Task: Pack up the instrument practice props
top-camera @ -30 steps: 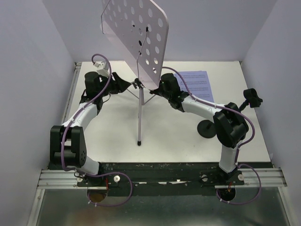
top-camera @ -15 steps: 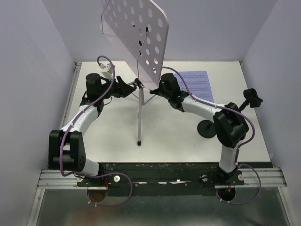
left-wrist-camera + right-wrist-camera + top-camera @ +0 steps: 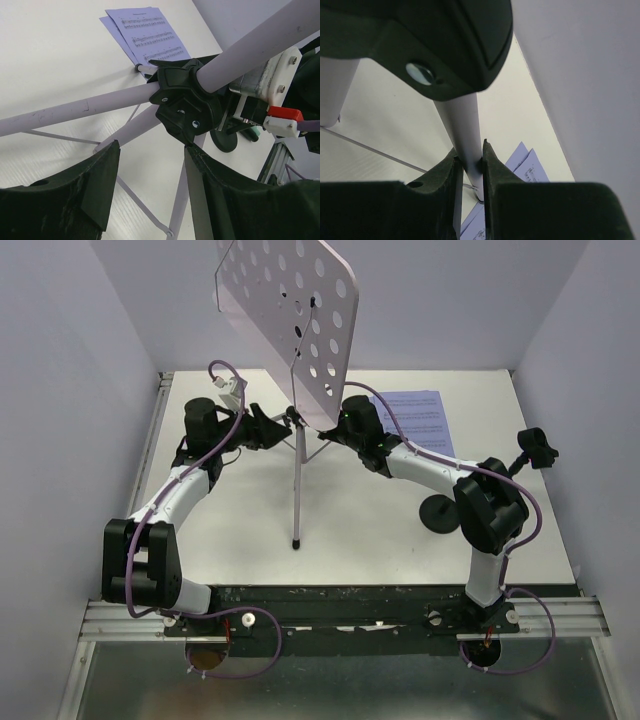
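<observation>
Left end effector (image 3: 281, 423) reached the tripod pole (image 3: 297, 490).

We see the tripod pole (image 3: 75, 107) as a smooth, matt pale grey tube, its hub (image 3: 182, 105) moulded black plastic with a faint sheen. The sheet-music pages (image 3: 150, 35) are matt lilac-blue paper. The left gripper (image 3: 151, 155) has rough, grainy dark plastic fingers (image 3: 90, 185); the perforated plate (image 3: 290, 290) looks smooth and matt
</observation>
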